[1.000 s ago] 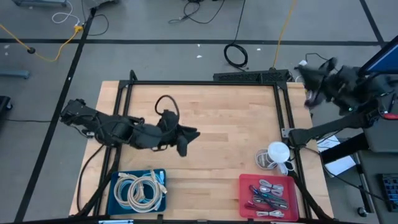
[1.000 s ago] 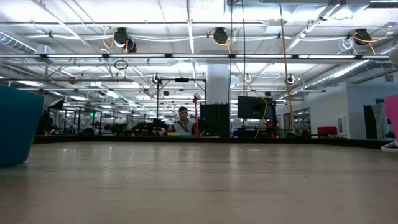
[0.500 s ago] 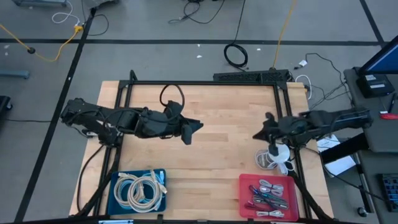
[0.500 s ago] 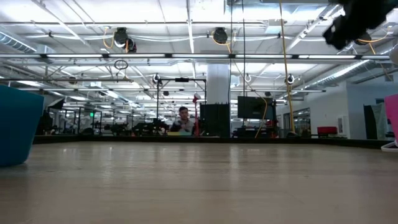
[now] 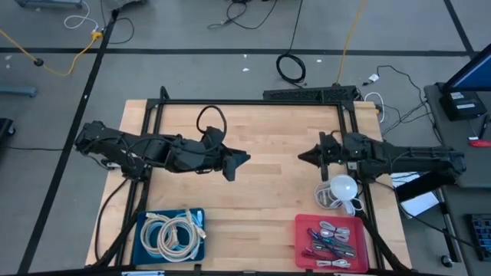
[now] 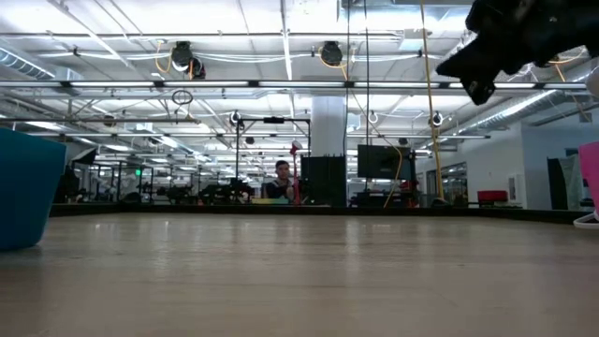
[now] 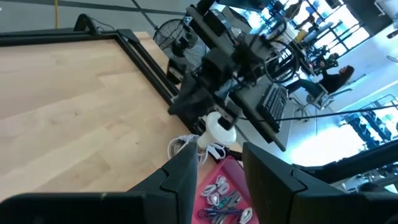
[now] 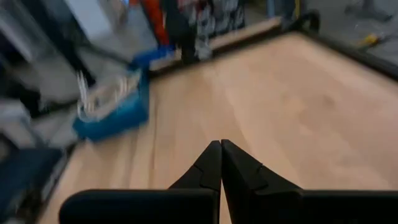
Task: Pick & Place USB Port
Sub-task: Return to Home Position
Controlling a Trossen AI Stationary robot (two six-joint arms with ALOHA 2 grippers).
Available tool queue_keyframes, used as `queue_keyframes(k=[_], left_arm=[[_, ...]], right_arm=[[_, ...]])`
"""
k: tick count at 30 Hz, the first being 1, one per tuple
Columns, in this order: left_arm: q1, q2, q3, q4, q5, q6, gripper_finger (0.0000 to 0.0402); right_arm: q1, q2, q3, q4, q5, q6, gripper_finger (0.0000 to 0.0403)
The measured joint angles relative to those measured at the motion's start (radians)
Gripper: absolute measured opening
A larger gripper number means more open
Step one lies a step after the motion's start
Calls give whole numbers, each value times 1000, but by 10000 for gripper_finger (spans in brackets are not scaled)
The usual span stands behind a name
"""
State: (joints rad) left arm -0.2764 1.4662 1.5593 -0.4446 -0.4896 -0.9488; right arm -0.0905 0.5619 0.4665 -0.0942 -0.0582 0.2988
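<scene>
Cables (image 5: pixel 331 236) in bins (image 5: pixel 298 245), far from fingers (image 7: pixel 183 180)

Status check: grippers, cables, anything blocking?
Left gripper open, right gripper shut, both empty above mid-table. Tan cables in blue bin, charger cables in pink bin. No obstacle between arms.

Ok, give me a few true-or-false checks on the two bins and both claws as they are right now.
1. The blue bin holds coiled light brown cables. True.
2. The right claw is spread wide open. False: it is closed tight, with nothing in it.
3. The left claw grips a cable. False: it is open and empty.
4. The pink bin holds several charger cables. True.
</scene>
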Motion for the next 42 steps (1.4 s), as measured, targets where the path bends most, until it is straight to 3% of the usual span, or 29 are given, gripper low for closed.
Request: queue_keyframes(k=[4, 9, 25, 35, 42], left_arm=[[1, 0, 0, -1, 1, -4, 131], [1, 0, 0, -1, 17, -11, 131], [28, 0, 0, -10, 20, -32, 131], [68, 0, 0, -9, 83, -58, 131], [84, 0, 0, -8, 99, -56, 131]], right_arm=[[-85, -1, -73, 175, -43, 46, 0], [-175, -9, -133, 240, -106, 74, 0], [-298, -145, -299, 242, -130, 82, 0], [-432, -304, -309, 229, -132, 12, 0], [-549, -448, -308, 49, -258, 3, 0]])
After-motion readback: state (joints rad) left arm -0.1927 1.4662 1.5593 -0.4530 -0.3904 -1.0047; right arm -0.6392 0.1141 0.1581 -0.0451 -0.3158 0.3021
